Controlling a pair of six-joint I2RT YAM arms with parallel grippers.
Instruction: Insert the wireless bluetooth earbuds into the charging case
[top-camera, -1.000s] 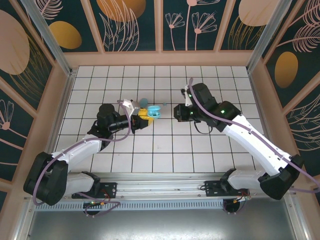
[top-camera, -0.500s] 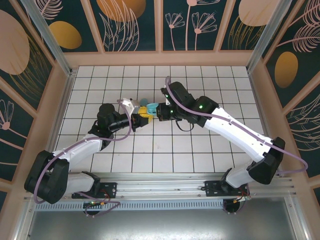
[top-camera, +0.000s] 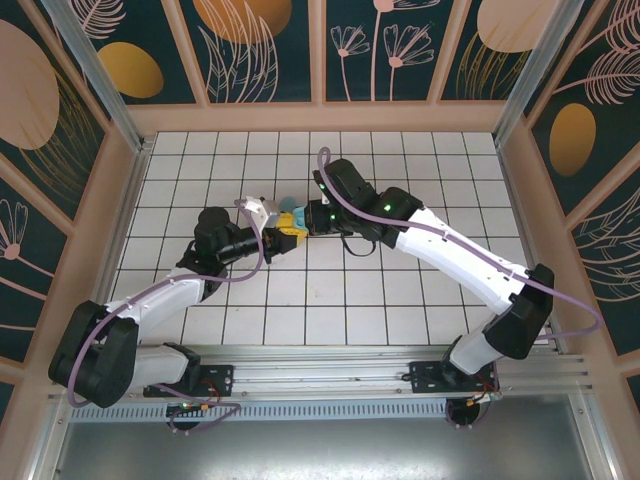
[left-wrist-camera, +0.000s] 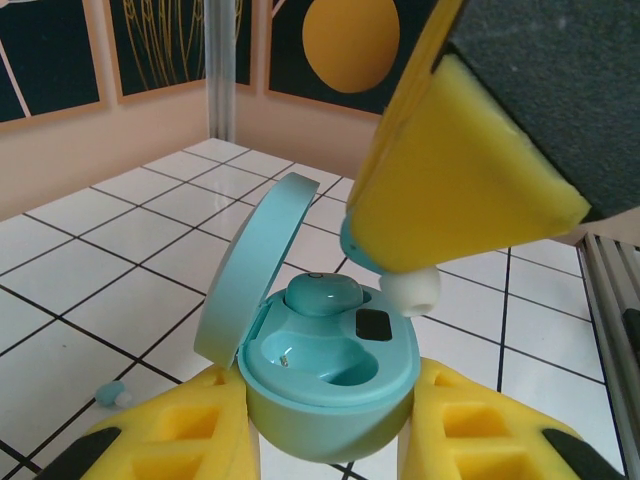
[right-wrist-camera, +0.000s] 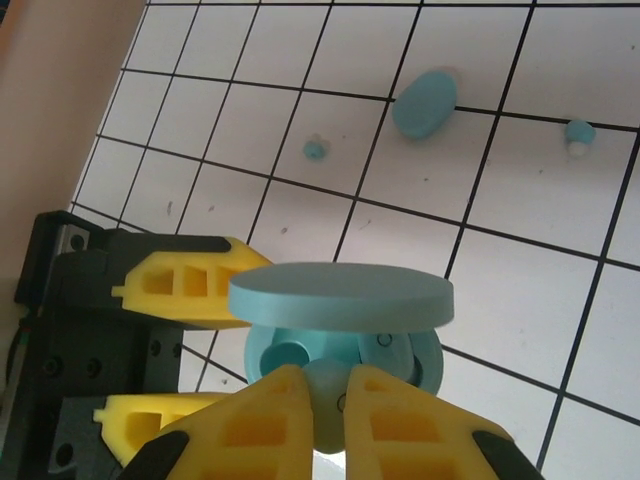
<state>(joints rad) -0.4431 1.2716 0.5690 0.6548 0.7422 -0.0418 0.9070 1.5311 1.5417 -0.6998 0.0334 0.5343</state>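
Left fingers (left-wrist-camera: 200, 440) pinch the open light-blue oval plastic charging case (left-wrist-camera: 330, 375), one seated bud (left-wrist-camera: 322, 293) inside. Right fingers (right-wrist-camera: 400, 420) pinch a tiny light-blue earbud (left-wrist-camera: 410, 290), white tip toward the empty socket, just above it. Likely light, hard, slippery: hold by the body, gently. A loose earbud (right-wrist-camera: 579, 131) lies on the white-tiled desk (right-wrist-camera: 520, 260).

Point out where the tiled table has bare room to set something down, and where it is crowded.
Free: the far tiles along the back wall, the right side beyond the right arm, and the near rows before the arm bases. Crowded: the centre, where the left gripper holds the charging case and the right gripper an earbud.
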